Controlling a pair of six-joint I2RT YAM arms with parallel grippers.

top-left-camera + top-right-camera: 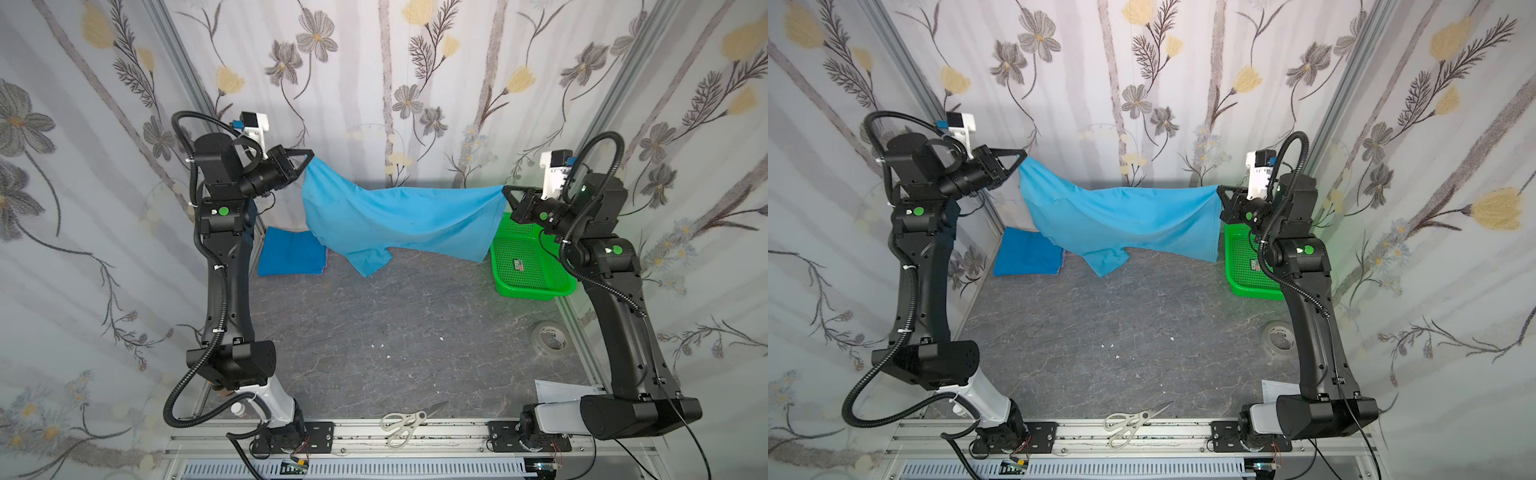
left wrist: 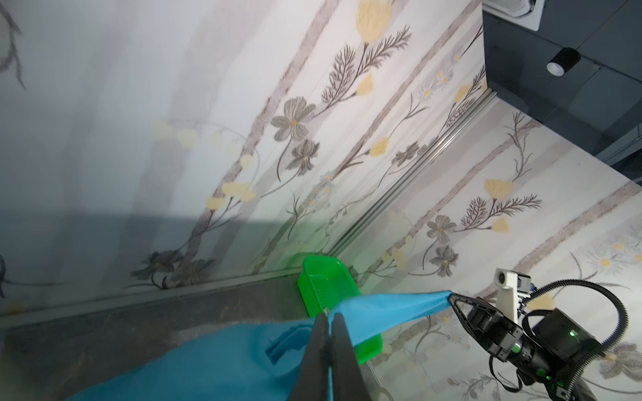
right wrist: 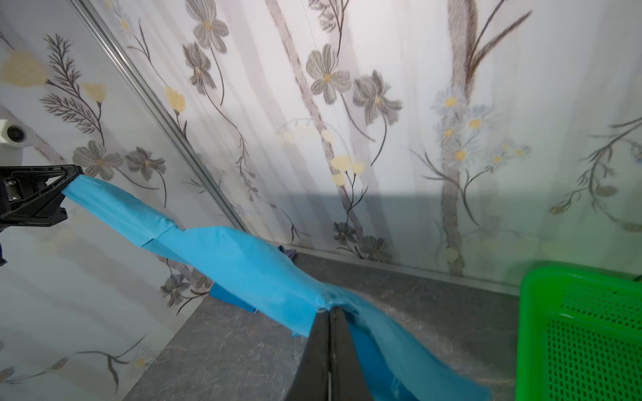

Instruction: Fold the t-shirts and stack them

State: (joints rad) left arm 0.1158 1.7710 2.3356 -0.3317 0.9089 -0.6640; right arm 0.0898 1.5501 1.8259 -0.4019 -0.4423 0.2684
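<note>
Black left hand point(image 1: 308, 158) is clamping fully shut on one corner of the sky-blue t-shirt point(image 1: 395, 216). The left wrist view is showing its jaws pressing together with cloth pinched between them. Right hand point(image 1: 504, 190) is doing the same on the opposite corner, closed tight on fabric.

The shirt is hanging in the air between them over the back of the tabletop point(image 1: 374, 332) and sagging in the middle. One sleeve is dangling at the lower left, either just above the surface or brushing it, can't tell which.

Further out, a folded royal blue t-shirt stack point(image 1: 291, 253) is lying at back left, partly behind the hanging cloth. A green basket point(image 1: 528, 266) is sitting back right, below the right hand. A tape roll point(image 1: 550, 337) and scissors point(image 1: 405, 424) are lying well apart from the work.

Risks, as a judgement:
- **Wrinkles:** the cloth is hanging slack and slanted, so lowering it now is likely trapping wrinkles or tucking the sleeve under.
- **Slipping:** both grips are thin corner pinches, so pulling apart harder could let the cloth slide out.
- **Messing the stack:** swinging left could drag the shirt over the folded stack.
- **Snagging:** the right edge could catch on the basket rim.
</note>
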